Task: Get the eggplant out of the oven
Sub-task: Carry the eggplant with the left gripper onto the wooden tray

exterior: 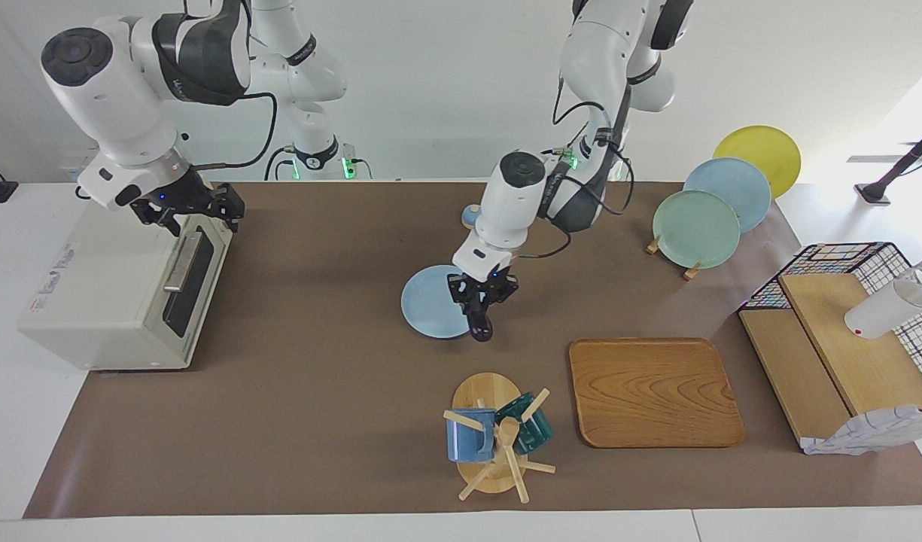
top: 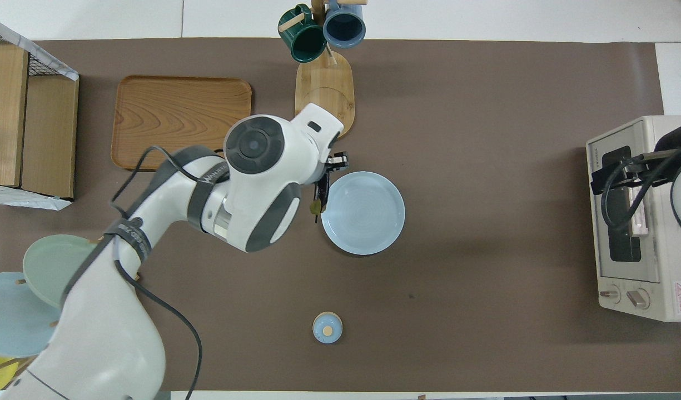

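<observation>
Table covered by a brown mat (exterior: 317, 421), with white tabletop showing around the mat's edges and a plain white wall rising at the robots' end. Near the middle of the mat lies a pale blue plate (exterior: 430, 305), the landmark for everything else here.

The left gripper (exterior: 482, 301) hangs in the air over the plate's edge toward the left arm's end, clenched on the eggplant (exterior: 481, 325), a small dark glossy shape that hangs down from its fingers, lifted off the plate.

Toward the right arm's end from the plate, at the mat's edge, stands the oven (exterior: 122, 290), cream-white, its dark glass door closed. The right gripper (exterior: 193, 211) hovers over the oven's top front edge, its fingers spread and holding nothing.

Farther from the robots than the plate stands a wooden mug tree (exterior: 491, 440) with a blue mug and a green mug, and beside that, toward the left arm's end, lies a wooden tray (exterior: 652, 391). Nearer to the robots than the plate sits a small blue lid (top: 327, 327). Toward the left arm's end from the plate, a plate rack (exterior: 720, 196) holds green, blue and yellow plates, and a wire basket with wooden boards (exterior: 844, 331) stands at the mat's edge.
</observation>
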Tool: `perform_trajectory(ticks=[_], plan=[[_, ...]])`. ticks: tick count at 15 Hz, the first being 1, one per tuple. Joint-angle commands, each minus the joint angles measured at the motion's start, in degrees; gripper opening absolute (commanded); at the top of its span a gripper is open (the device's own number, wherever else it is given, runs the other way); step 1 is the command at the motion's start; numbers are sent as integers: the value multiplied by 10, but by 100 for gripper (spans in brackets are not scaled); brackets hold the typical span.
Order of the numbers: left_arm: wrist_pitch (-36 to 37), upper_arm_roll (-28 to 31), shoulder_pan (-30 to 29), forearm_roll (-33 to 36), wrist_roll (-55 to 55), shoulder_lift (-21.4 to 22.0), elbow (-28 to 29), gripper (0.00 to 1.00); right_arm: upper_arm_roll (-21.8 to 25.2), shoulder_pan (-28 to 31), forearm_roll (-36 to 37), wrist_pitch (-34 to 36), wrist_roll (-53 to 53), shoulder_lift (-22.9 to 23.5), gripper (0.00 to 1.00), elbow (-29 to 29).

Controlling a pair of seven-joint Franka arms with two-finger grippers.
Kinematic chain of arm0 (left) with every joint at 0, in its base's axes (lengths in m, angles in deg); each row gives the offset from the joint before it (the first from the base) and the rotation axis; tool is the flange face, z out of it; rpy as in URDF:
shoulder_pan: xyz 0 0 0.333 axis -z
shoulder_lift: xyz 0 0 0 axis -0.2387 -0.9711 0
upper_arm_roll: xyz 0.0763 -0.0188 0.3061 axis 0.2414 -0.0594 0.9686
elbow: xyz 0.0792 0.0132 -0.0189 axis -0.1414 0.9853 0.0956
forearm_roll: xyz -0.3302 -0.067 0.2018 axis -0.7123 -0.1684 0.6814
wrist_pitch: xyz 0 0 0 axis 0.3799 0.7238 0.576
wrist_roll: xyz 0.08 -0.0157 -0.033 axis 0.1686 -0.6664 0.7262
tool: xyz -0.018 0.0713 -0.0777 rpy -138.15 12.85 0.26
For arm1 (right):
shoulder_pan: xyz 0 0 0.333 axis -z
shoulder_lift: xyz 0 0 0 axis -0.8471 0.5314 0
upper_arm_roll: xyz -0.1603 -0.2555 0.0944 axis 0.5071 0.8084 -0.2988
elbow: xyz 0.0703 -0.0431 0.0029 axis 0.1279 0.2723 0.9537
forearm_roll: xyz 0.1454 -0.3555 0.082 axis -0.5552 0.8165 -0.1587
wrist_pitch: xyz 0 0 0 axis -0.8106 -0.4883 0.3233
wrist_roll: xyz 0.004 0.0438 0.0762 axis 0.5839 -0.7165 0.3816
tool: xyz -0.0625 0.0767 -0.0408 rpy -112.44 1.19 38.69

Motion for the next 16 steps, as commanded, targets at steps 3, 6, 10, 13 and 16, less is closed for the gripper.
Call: perform_trajectory(ticks=[3,6,10,13,16], plan=[[71,-3,-134,-10,-130,-23,-64,0,13,-24,-16,8,-6,-15,100,9],[53,-3,-192,-10,-205,-51,-64,0,40,-37,-14,8,-2,-16,100,10],[12,0,-222,-3,-233,-123,-118,0,52,-54,-10,17,-9,-32,100,14],[-28,1,-246,4,-262,-132,-115,0,52,-55,-10,18,-10,-33,100,19],[-51,1,-247,12,-291,-128,-87,0,53,-53,-10,18,-11,-32,100,18]])
